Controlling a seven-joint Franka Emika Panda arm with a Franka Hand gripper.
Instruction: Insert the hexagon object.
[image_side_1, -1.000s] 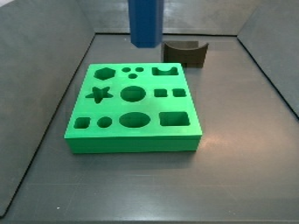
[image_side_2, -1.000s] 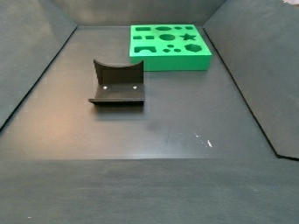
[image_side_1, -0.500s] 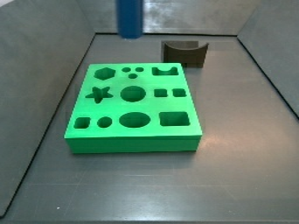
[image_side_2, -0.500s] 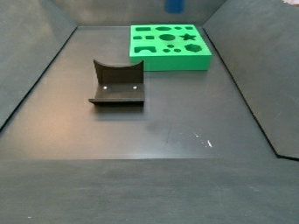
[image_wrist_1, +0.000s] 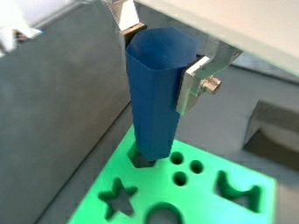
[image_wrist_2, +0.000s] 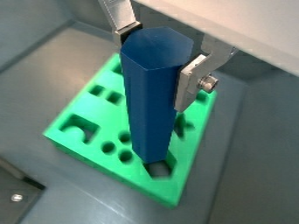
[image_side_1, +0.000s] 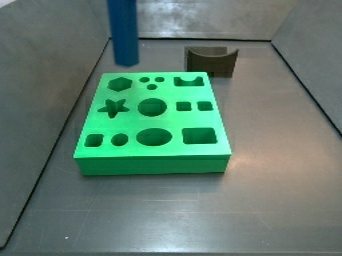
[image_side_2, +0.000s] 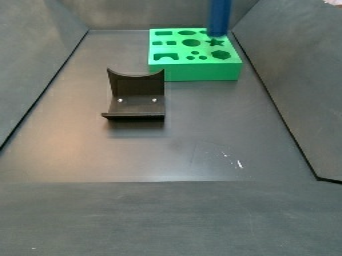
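Note:
The hexagon object is a tall matte blue bar (image_wrist_1: 155, 96), held upright. My gripper (image_wrist_1: 162, 48) is shut on its upper end, with a silver finger (image_wrist_1: 194, 85) flat against one side; it also shows in a wrist view (image_wrist_2: 156, 48). The bar (image_wrist_2: 152, 105) hangs with its lower end just over the hexagon hole at a corner of the green board (image_wrist_2: 82, 109). In a side view the bar (image_side_1: 123, 30) stands above the board's far left corner, over the hexagon hole (image_side_1: 123, 83). In a side view the bar (image_side_2: 218, 15) is over the board (image_side_2: 194, 70). The gripper body is out of both side views.
The green board (image_side_1: 154, 160) has several other shaped holes, among them a star (image_side_1: 114, 107) and a circle (image_side_1: 154, 106). The dark fixture with a curved notch (image_side_1: 211, 60) stands behind the board; it also shows in a side view (image_side_2: 134, 97). Grey walls enclose the floor.
The blue bar has moved sideways across the back of the board to its hexagon-hole corner and come lower. It has entered the side view that lacked it a second ago.

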